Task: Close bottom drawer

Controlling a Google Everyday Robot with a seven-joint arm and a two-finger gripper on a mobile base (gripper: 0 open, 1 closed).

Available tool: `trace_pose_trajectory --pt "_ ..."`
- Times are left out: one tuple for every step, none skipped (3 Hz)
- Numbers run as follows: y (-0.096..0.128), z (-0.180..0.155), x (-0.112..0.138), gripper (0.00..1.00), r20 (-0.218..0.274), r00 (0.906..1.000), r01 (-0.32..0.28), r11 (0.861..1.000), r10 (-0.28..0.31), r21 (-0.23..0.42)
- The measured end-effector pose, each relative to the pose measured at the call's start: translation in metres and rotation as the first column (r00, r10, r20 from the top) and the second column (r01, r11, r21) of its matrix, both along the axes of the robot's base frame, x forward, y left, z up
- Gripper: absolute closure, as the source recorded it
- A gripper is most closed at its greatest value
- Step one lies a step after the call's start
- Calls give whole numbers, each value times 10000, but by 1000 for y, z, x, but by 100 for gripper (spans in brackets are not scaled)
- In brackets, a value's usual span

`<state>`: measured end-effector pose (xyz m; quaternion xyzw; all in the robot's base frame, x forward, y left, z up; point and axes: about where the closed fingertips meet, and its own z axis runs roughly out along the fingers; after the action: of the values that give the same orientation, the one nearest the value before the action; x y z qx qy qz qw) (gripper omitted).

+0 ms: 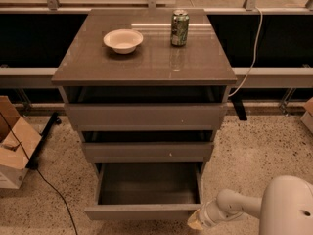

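Note:
The bottom drawer (146, 212) is the lowest of three grey-brown drawers and stands pulled far out, its wide shallow grey box empty. Its flat handleless front faces me near the lower edge of the camera view. My gripper (195, 223) is at the end of the white arm, low at the right, right next to the right end of the drawer's front. The middle drawer (146, 151) and the top drawer (145, 115) above it stick out slightly.
A white bowl (122, 39) and a green can (179, 28) stand on the cabinet top (146, 62). A cardboard box (13, 143) and a black cable lie on the speckled floor at the left. A white cable hangs at the right.

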<state>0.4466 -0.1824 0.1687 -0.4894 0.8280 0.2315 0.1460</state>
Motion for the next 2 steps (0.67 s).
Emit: trace_pose_trajectory --pt "17 -1 21 100 831 9965 -106 9995 81 297" --pt "31 -4 41 100 1444 9893 -258 9992 209 317"
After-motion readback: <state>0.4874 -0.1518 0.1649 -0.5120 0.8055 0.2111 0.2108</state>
